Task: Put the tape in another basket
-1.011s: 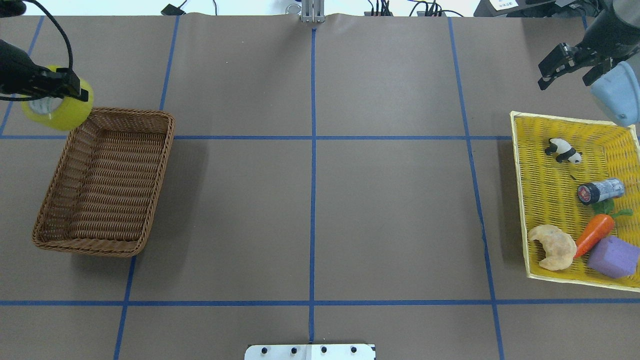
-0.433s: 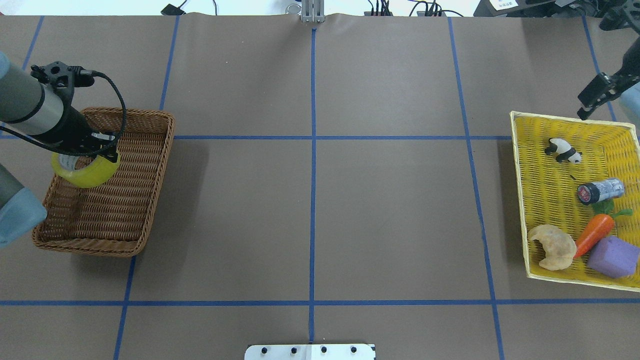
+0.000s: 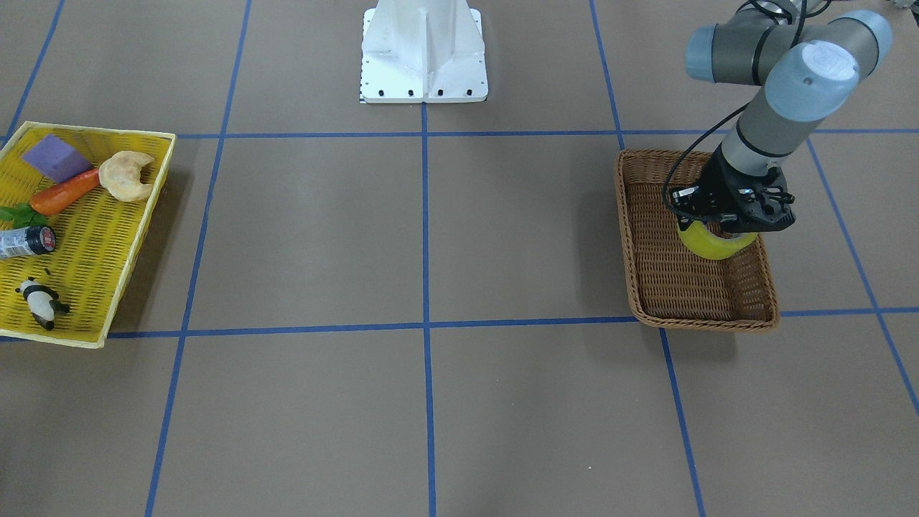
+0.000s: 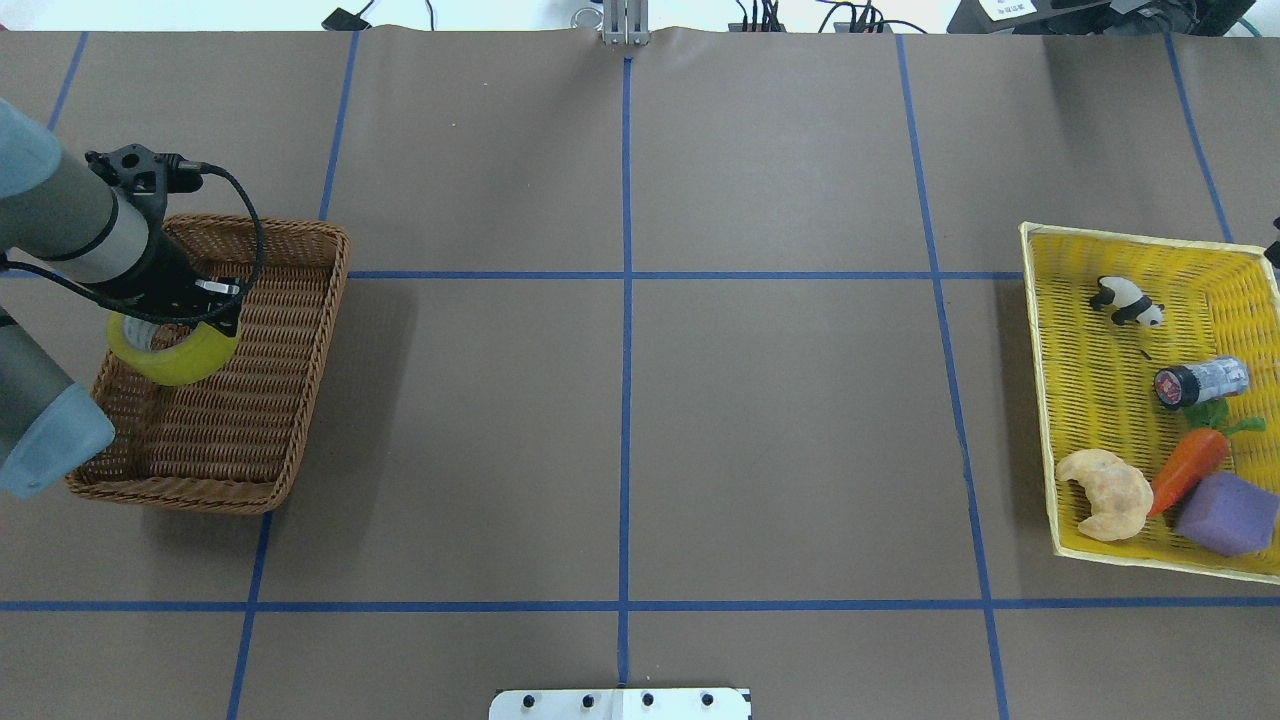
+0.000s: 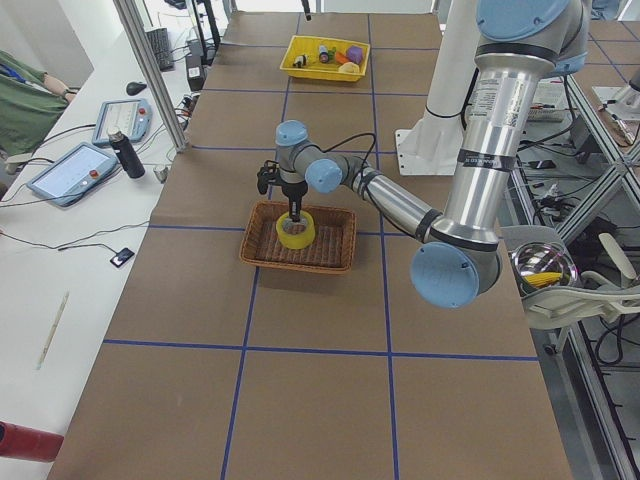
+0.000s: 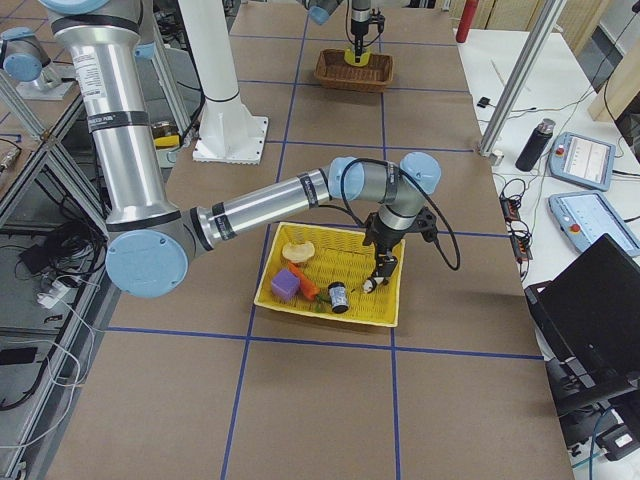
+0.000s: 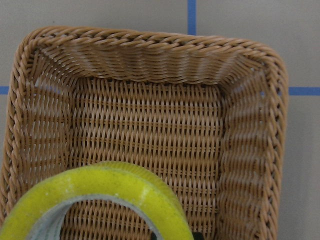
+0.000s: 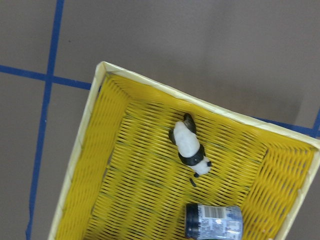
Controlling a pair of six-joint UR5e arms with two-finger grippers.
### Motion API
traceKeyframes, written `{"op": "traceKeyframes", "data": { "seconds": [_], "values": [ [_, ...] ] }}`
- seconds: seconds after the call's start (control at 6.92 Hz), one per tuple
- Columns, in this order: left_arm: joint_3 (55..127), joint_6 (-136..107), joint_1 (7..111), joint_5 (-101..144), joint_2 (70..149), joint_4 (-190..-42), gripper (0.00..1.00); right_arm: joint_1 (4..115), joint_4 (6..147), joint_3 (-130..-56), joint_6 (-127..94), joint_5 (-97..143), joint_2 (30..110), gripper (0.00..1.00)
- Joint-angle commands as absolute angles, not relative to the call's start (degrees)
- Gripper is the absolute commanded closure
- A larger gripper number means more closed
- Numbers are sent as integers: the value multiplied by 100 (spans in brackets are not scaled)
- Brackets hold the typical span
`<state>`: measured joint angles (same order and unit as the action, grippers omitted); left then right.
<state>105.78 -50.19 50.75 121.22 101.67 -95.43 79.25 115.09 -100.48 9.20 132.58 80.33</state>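
The basket (image 4: 322,330) walls ring the tape (image 4: 185,362), with bare floor beside it.

No text, number or brand can be read with certainty. The bottle (image 8: 214,221) in the yellow tray (image 8: 80,165) carries a blue-and-white printed label, but its lettering is too blurred to make out. The bottle's black cap (image 4: 1172,387) bears reddish marks, and these are likewise too small to read.
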Motion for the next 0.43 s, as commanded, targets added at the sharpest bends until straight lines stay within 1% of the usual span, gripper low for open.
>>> {"op": "traceKeyframes", "data": {
  "seconds": [0.0,0.14,0.29],
  "values": [
    [10424,-5175,5002,12120,10178,-9562,60,8164,11505,-10020,1309,13219,8270,0],
    [10415,-5272,4914,12120,10178,-9571,28,8200,11496,-10002,1336,13236,8340,0],
    [10432,-5273,4887,12007,10178,-9571,1,8218,11496,-10002,1353,13228,8332,0]
  ]
}}
